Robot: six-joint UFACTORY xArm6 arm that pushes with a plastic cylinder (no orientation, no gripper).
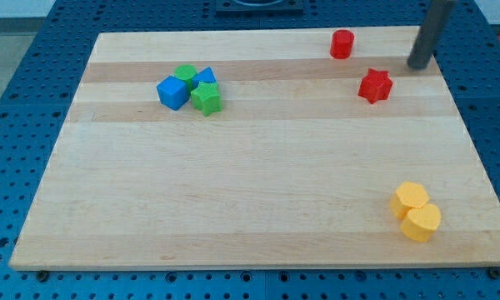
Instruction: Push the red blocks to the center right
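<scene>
Yellow blocks btm right, red star near my tip

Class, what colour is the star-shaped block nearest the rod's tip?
Red: the star block, in the camera view.

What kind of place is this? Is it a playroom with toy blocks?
Probably a robot lab, not a playroom. A wooden board lies on a blue bench full of mounting holes, and my tip stands on the board to the right of the red star block.
</scene>
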